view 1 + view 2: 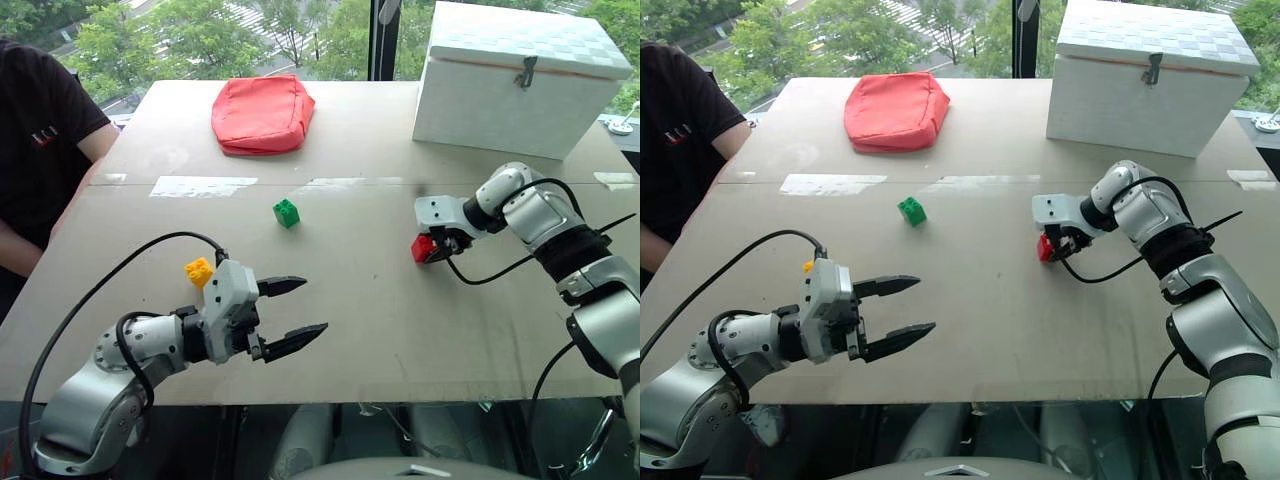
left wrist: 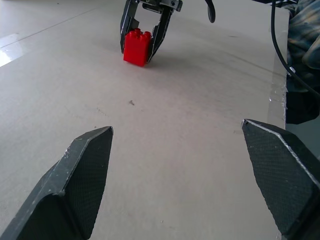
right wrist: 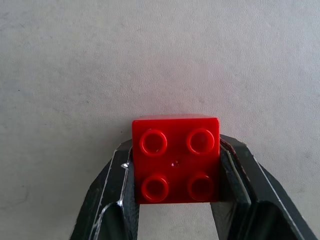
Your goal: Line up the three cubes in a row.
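The right pincer [image 1: 432,247] pinches the red cube [image 1: 423,248] between its 2 fingers, with the cube at the counter [image 1: 380,330] surface on the robot's right. In the right wrist view the cube's 4 studs face the camera and a finger [image 3: 112,200] presses on each side. The left pincer [image 1: 296,315] hangs near the counter's front edge on the left, fingers spread wide, holding nothing. The yellow cube [image 1: 199,271] sits just behind the left pincer's body. The green cube [image 1: 286,212] sits near the counter's middle, well apart from the other 2. A red cushion [image 1: 262,113] and a white box [image 1: 520,75] rest at the far side. A person [image 1: 40,150] stands at the left edge.
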You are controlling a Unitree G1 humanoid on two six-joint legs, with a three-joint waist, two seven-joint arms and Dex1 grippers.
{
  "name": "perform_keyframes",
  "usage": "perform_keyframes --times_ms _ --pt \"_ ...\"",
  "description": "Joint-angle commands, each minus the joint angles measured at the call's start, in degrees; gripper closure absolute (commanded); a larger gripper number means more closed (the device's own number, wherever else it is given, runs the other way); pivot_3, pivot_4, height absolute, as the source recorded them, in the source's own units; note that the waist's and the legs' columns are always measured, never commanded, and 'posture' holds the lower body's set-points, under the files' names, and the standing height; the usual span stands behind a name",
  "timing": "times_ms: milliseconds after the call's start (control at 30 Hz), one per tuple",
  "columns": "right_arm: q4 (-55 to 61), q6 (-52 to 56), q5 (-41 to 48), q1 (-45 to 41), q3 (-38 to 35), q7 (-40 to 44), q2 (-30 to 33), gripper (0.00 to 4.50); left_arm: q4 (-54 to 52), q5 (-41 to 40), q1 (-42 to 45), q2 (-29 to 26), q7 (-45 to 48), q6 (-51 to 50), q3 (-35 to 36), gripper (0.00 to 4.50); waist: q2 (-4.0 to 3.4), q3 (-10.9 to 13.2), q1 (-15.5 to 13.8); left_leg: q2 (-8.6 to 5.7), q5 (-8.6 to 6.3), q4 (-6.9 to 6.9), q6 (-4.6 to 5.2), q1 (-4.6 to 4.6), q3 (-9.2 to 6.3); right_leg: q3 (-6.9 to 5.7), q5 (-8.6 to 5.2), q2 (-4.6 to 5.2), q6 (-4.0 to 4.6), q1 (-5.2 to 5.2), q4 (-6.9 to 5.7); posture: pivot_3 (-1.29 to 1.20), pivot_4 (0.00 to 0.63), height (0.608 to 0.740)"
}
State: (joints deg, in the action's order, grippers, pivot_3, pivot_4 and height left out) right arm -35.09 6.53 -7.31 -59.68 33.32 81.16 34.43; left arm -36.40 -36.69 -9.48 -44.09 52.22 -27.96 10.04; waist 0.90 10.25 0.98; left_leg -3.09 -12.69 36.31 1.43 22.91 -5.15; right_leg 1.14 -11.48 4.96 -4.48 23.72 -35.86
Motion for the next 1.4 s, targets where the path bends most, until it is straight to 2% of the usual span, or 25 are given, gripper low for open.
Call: perform_keyframes --times_ms 33,100,167,233,300,367,500,567,733,867,1000,1167,1400 --pt "-0.6 -0.9 -1.1 -1.9 -2.0 0.9 -0.4 3.15 -1.4 0.0 -0.3 0.0 0.0 1.4 0.9 0.29 0.0 0.0 0.0 0.0 0.0 0.0 0.0 0.0 0.0 0.0 0.0 0.0 0.0 0.0 0.0 0.0 0.15 0.74" --pt "-1.2 -0.9 -1.5 -2.1 -2.2 1.0 -0.7 3.15 -1.3 0.1 -0.1 -0.1 -0.1 1.3 0.7 0.29 0.0 0.0 0.0 0.0 0.0 0.0 0.0 0.0 0.0 0.0 0.0 -0.01 0.0 0.0 0.0 0.0 0.15 0.74" --pt "-1.5 -0.9 -1.9 -2.2 -2.4 1.4 -1.0 2.13 -1.3 0.1 0.3 -0.1 -0.3 1.2 0.4 0.29 0.0 0.0 0.0 0.0 0.0 0.0 -0.01 -0.01 0.0 0.0 0.0 -0.01 0.0 0.0 0.0 0.0 0.15 0.74" --pt "-1.7 -0.7 -2.1 -2.1 -2.7 1.2 -1.4 1.39 -1.2 0.2 0.7 -0.1 -0.4 1.0 0.1 0.29 0.0 0.0 0.0 0.0 0.0 0.0 -0.01 -0.01 0.01 0.0 0.0 -0.01 0.0 0.0 0.0 0.0 0.15 0.74" --pt "-1.4 -0.9 -2.2 -1.9 -3.1 0.9 -1.5 0.33 -1.2 0.3 1.0 -0.1 -0.6 0.9 0.0 0.29 0.0 0.0 0.0 -0.01 0.0 0.0 -0.01 -0.01 0.0 0.0 0.0 -0.01 0.0 0.0 0.0 0.0 0.15 0.74" --pt "-0.5 -0.5 -1.6 -1.6 -4.1 0.9 -1.3 0.06 -1.2 0.3 1.1 -0.1 -0.7 0.7 0.0 0.29 -0.01 0.0 0.0 0.0 0.0 0.0 -0.01 -0.01 0.0 0.0 0.0 -0.02 0.0 0.0 -0.01 0.0 0.15 0.74" --pt "5.3 1.4 0.5 0.2 -7.3 2.1 0.9 0.06 -0.9 -0.1 1.0 0.4 -1.8 0.1 0.6 0.29 -0.02 0.0 0.0 0.0 0.0 0.0 -0.01 -0.01 0.0 0.01 0.0 -0.01 0.0 0.0 0.0 0.0 0.15 0.74" --pt "11.6 5.7 3.5 2.9 -10.9 1.5 2.6 0.06 0.1 -2.1 2.0 2.6 -6.2 -2.6 2.1 0.29 -0.03 0.0 -0.3 0.01 -0.01 0.0 -0.02 -0.01 -0.01 0.01 0.0 -0.01 0.0 0.0 0.0 0.0 0.15 0.74" --pt "31.2 16.6 12.4 15.3 -23.0 -4.4 5.7 0.06 1.9 2.1 6.0 7.1 -16.9 -3.9 2.2 0.29 -0.02 0.0 -0.6 0.02 -0.02 0.01 -0.01 0.0 -0.1 -0.04 0.0 0.01 0.0 -0.03 -0.01 0.0 0.15 0.74" --pt "48.9 23.3 22.1 26.9 -34.7 -11.7 4.0 0.06 7.3 9.6 15.0 11.1 -29.3 -6.9 0.2 0.29 -0.03 0.0 -1.3 0.01 -0.02 0.05 -0.01 0.01 -0.15 -0.06 0.01 0.01 -0.01 -0.05 -0.03 0.0 0.15 0.74" --pt "61.9 25.9 29.7 36.4 -42.8 -18.9 0.8 0.06 15.9 15.8 27.0 18.7 -44.0 -13.4 -0.9 0.29 0.07 0.0 -1.8 0.0 -0.01 0.14 -0.01 -0.04 -0.13 -0.05 0.05 -0.03 -0.01 -0.15 -0.08 0.0 0.15 0.74" --pt "70.8 25.0 33.2 46.4 -47.1 -23.3 1.3 0.06 24.8 20.7 34.1 20.2 -43.9 -14.3 -5.8 0.29 0.2 -0.1 -1.8 -0.12 -0.01 0.21 -0.01 -0.02 -0.07 0.0 0.08 -0.01 -0.09 -0.16 -0.04 0.0 0.15 0.74" --pt "76.2 26.0 37.2 53.5 -50.0 -27.0 4.0 0.06 39.5 21.9 42.9 13.2 -28.6 -10.5 -10.5 0.29 0.2 -0.1 -1.3 -0.08 -0.01 0.2 -0.01 -0.02 0.04 -0.08 0.07 -0.1 -0.09 -0.15 -0.06 0.0 0.15 0.74"
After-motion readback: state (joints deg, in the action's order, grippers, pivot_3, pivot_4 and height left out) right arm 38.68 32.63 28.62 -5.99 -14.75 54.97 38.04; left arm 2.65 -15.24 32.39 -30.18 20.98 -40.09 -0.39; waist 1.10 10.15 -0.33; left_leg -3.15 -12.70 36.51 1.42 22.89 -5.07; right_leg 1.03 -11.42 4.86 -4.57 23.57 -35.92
